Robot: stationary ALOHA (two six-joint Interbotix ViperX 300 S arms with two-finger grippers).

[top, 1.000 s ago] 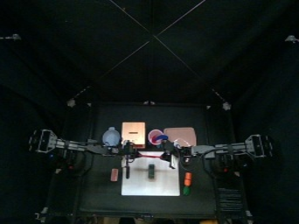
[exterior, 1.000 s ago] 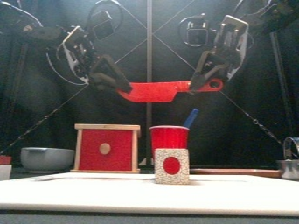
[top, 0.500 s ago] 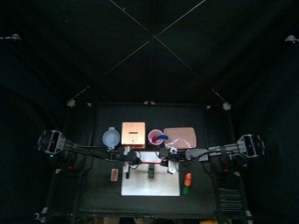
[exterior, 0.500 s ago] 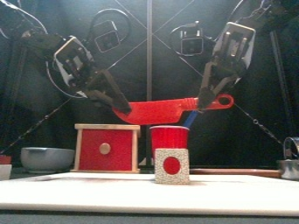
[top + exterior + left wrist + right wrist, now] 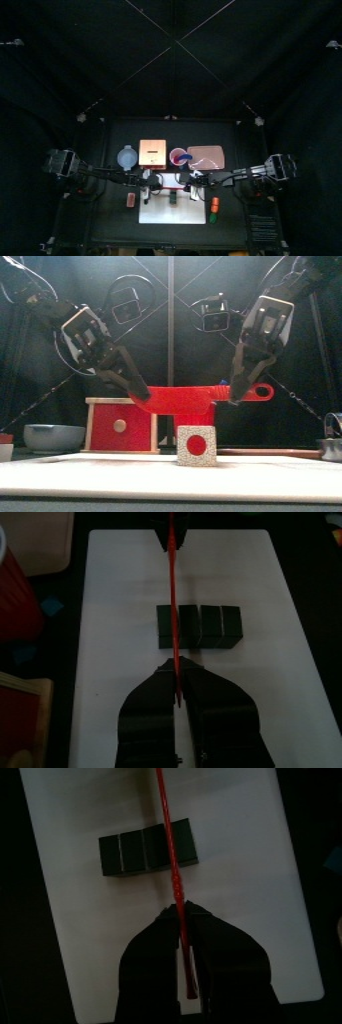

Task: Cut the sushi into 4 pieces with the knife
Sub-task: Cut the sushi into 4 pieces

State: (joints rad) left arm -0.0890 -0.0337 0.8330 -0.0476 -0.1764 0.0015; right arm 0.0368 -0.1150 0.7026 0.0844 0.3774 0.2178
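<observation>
A red toy knife [image 5: 187, 401] hangs level a little above the sushi roll [image 5: 197, 446], held at both ends. My left gripper [image 5: 144, 399] is shut on its blade end and my right gripper [image 5: 238, 396] is shut on its handle end. The roll stands on the white cutting board [image 5: 267, 478], showing its speckled end face with a red centre. In the left wrist view the knife [image 5: 171, 592] runs edge-on across the dark blocks [image 5: 207, 625], over a seam near one end. In the right wrist view the blade [image 5: 167, 828] crosses the roll [image 5: 134, 853] the same way.
Behind the board stand the wooden box with a red drawer front [image 5: 120, 424], a red cup [image 5: 195, 421] and a blue-grey bowl [image 5: 54, 437]. The pink tray [image 5: 205, 155] lies at the back right. Small toy foods [image 5: 211, 207] lie right of the board.
Both grippers have come down together, lowering the knife from well above the cup to just over the sushi roll. The roll and board have not moved.
</observation>
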